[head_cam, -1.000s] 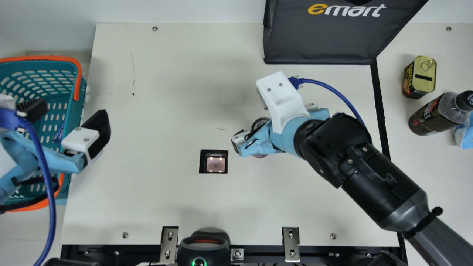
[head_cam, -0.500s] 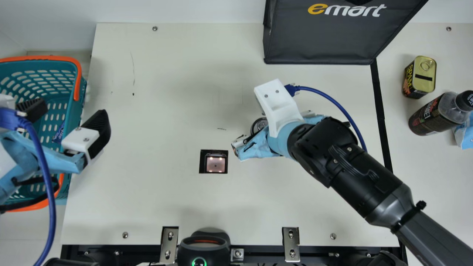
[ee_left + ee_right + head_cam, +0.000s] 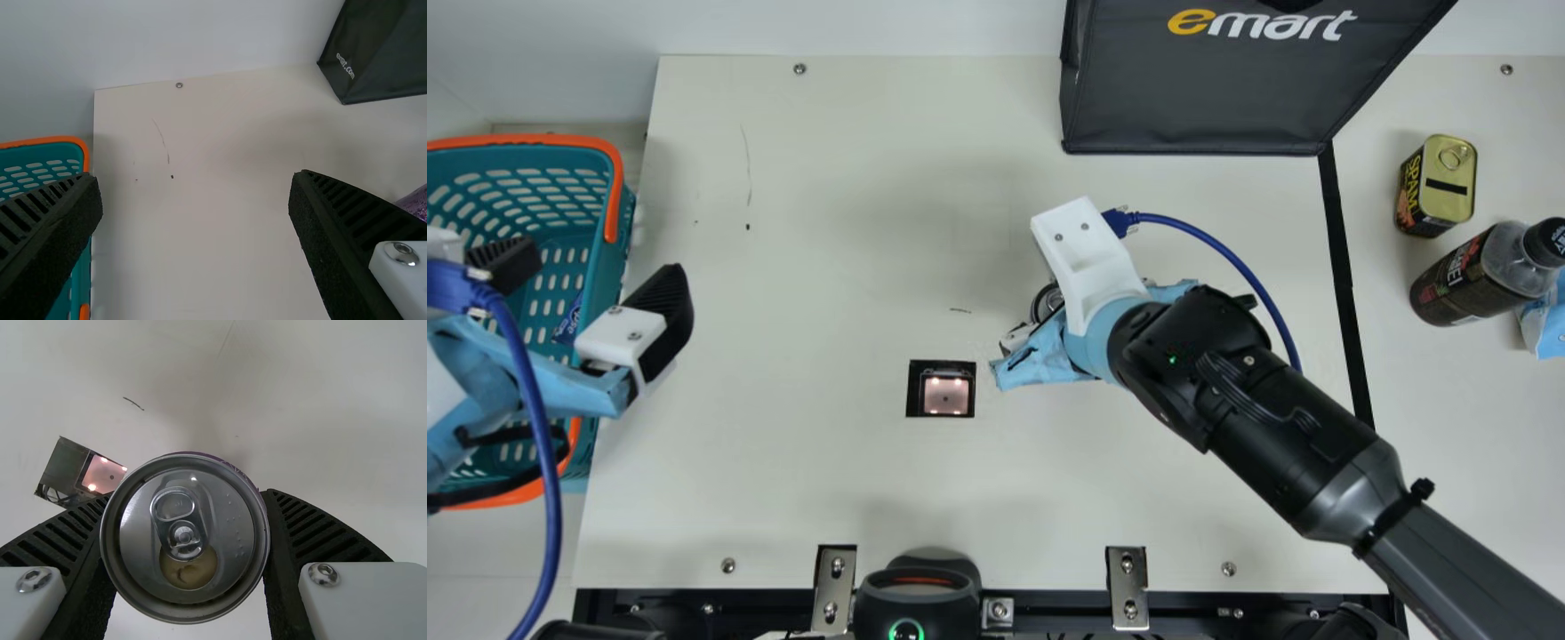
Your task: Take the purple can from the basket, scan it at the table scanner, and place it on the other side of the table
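My right gripper (image 3: 1030, 345) is over the table just right of the square scanner window (image 3: 945, 388), mostly hidden under its own wrist; a bit of the can's rim (image 3: 1041, 303) peeks out. In the right wrist view the gripper (image 3: 187, 499) is shut on the purple can (image 3: 189, 537), lid facing the camera, with the lit scanner (image 3: 104, 475) off to one side. A purple strip of the can (image 3: 418, 203) shows in the left wrist view. My left gripper (image 3: 592, 284) is open, above the basket's (image 3: 615, 191) right side; the left wrist view shows its gripper (image 3: 197, 177) holding nothing.
A black shopping bag (image 3: 1200, 98) stands at the back. Beyond the black line on the right are a yellow-lidded tin (image 3: 1436, 185), a dark bottle (image 3: 1476, 274) and a blue packet (image 3: 1545, 320). A black device (image 3: 918, 596) sits at the front edge.
My right arm has shifted slightly left and toward the front edge with the can, and less of the can shows from above. My left arm has stayed still.
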Motion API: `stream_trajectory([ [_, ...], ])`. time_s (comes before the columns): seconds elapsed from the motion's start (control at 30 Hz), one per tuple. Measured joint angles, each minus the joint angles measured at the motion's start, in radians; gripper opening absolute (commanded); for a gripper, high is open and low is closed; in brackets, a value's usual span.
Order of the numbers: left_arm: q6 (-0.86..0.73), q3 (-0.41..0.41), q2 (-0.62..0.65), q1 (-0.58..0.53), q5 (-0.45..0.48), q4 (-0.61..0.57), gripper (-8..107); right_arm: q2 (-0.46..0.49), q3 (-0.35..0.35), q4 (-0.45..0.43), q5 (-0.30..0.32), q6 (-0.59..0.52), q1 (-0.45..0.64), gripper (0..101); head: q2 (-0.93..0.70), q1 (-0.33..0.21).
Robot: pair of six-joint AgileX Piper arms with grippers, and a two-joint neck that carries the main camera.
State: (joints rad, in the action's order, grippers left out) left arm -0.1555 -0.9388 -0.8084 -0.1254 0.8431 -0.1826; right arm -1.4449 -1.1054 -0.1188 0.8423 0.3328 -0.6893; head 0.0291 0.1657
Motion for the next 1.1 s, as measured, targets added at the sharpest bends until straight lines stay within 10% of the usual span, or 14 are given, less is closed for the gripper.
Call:
stream_trajectory([
  [1.1,0.000,0.000,0.000,0.000,0.000,0.000,90,0.049,-0.197,-0.049,0.191,0.039,0.042,0,0.209,0.000],
])
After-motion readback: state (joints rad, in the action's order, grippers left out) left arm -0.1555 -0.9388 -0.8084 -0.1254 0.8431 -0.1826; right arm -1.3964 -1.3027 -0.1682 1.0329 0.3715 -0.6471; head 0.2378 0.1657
